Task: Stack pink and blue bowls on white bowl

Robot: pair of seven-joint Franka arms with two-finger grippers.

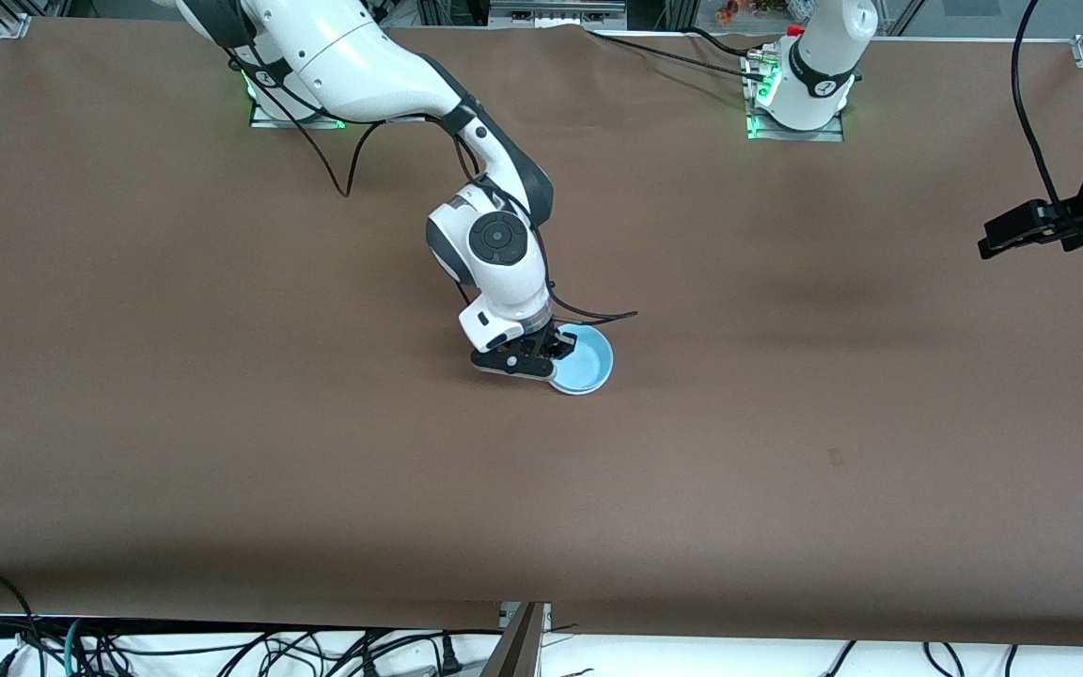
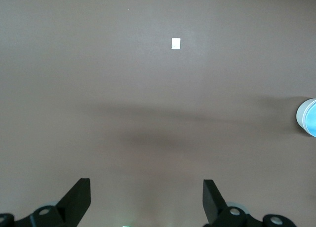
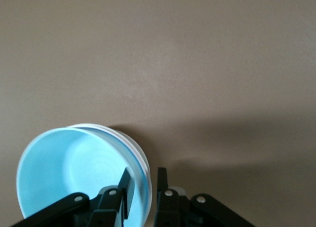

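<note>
The light blue bowl [image 1: 588, 362] sits nested in the white bowl [image 1: 583, 389] in the middle of the table; only a white rim [image 3: 139, 150] shows under it. The pink bowl does not show in any view. My right gripper [image 1: 553, 350] is down at the blue bowl [image 3: 74, 172], one finger inside it and one outside. The jaws stand a little apart with a gap on each side of the rim. My left gripper [image 1: 1021, 230] waits open and empty over the left arm's end of the table. The left wrist view [image 2: 146, 187] shows the stack [image 2: 307, 118] at its edge.
A small white tag [image 2: 176, 43] lies on the brown table cover [image 1: 222, 423]. Cables run by the arm bases along the table's edge.
</note>
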